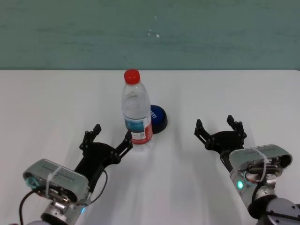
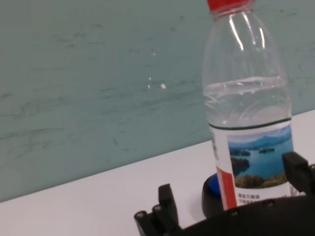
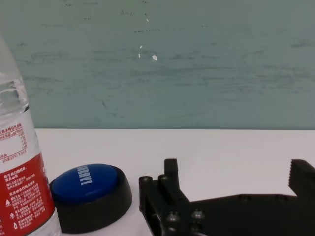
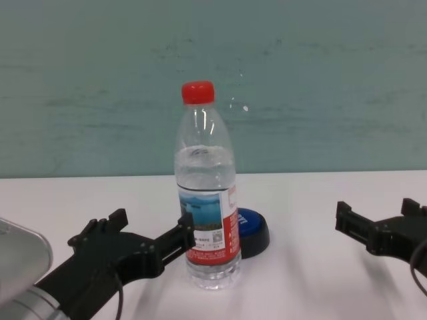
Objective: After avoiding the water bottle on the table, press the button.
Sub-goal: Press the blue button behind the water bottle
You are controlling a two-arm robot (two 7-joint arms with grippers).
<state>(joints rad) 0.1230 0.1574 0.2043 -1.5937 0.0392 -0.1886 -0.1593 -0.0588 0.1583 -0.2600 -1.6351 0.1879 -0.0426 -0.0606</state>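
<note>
So far nothing is pressed: the button [image 1: 158, 117] sits untouched just behind the upright water bottle [image 1: 137, 112] on the table [image 1: 56, 108]. Left gripper [image 1: 106, 139], jaws spread, hangs beside the bottle's base; right gripper [image 1: 220, 130], also spread, waits well apart.

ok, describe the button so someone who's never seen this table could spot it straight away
On the white table, find the upright water bottle near the middle. The button sits directly behind it, toward the green wall and slightly to the robot's right, partly hidden by it. It is low and round, a blue dome on a black base, far shorter than the red-capped bottle.
</note>
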